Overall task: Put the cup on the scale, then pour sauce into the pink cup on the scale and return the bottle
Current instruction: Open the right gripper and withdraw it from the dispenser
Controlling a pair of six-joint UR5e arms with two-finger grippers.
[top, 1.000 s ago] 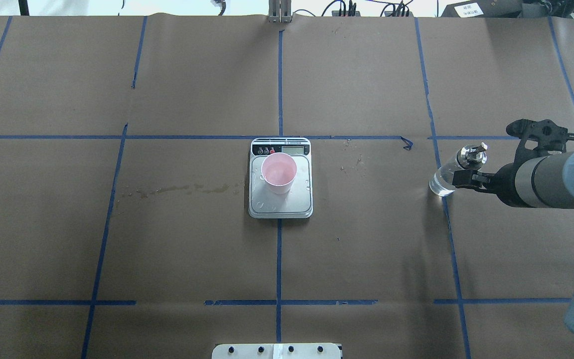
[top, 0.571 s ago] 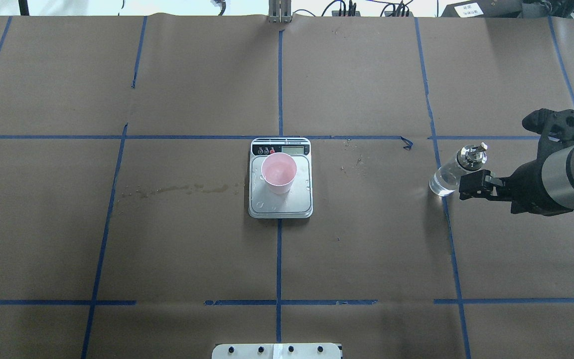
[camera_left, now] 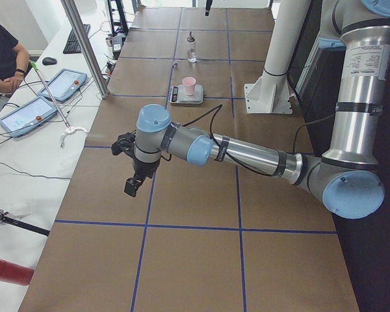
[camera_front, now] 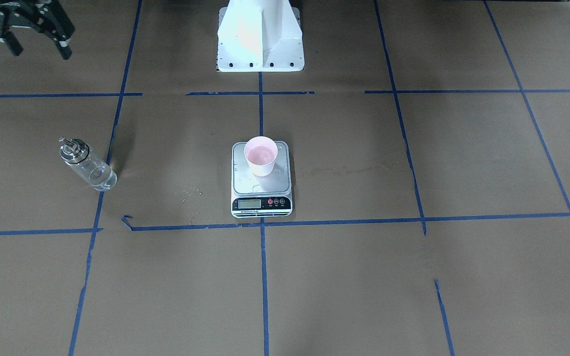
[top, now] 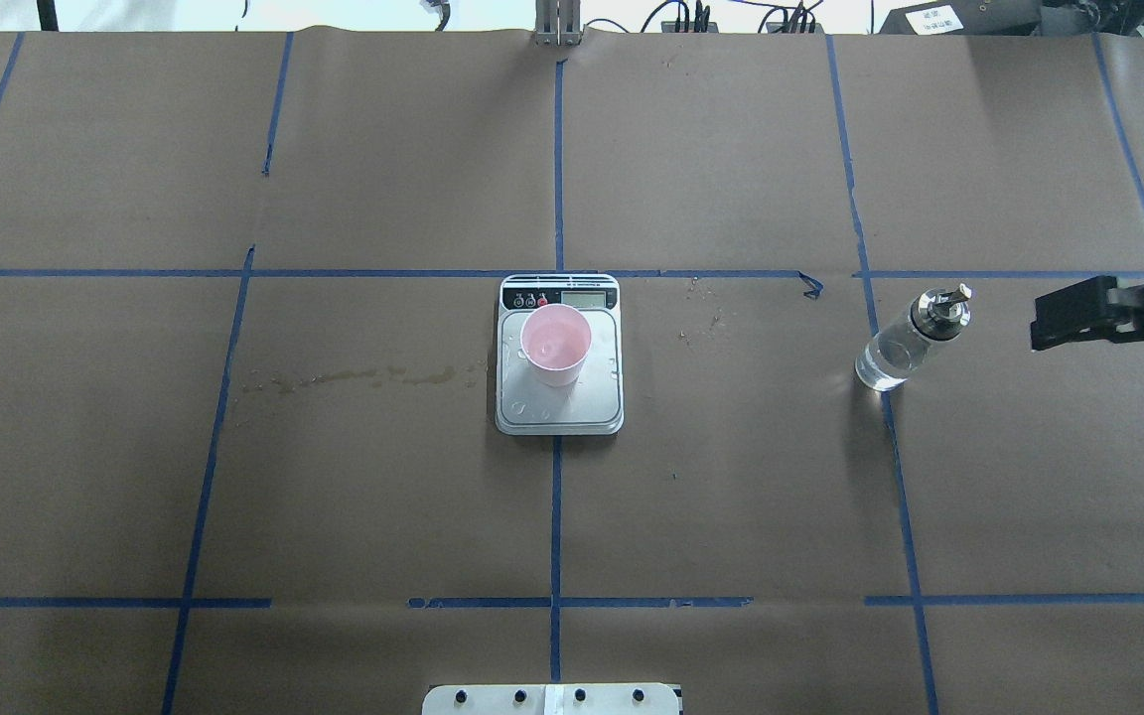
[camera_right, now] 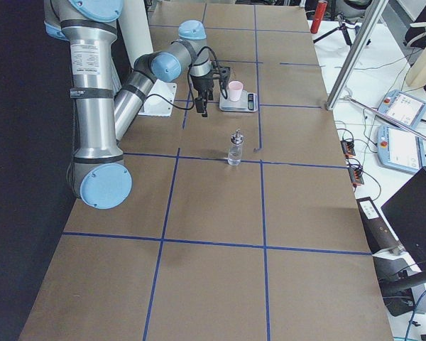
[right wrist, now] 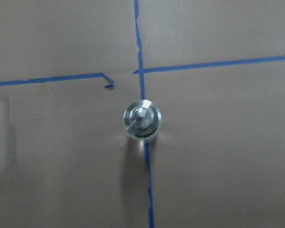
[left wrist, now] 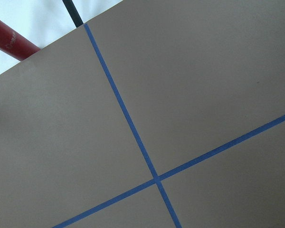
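the cup [top: 555, 343] stands upright on the scale [top: 559, 409], near the middle of the platform, and its rim stays within the platform's edges. a few droplets [top: 522, 407] lie on the bare silver part of the platform. from the front-facing view the inside of the cup looks glossy, but i cannot read a level.

the bottle [top: 905, 343] stands upright on the desk [top: 731, 516], well apart from the scale on the robot's right side, its base resting on a blue tape line [top: 902, 477]. nothing touches it. a little clear sauce [top: 877, 369] shows at its bottom, and the metal spout points up.

the right claw [camera_front: 42, 52] hangs high above the bottle. its wrist camera looks straight down onto the shiny collar, and no fingers show in that view. in the front-facing view the two black fingers stand spread wide with nothing between them.

the left claw [camera_left: 131, 187] hangs over the desk's left end, far from the scale. i only get it in the side view, but it is wide open.

a pale wet streak [top: 354, 377] marks the paper to the left of the scale.
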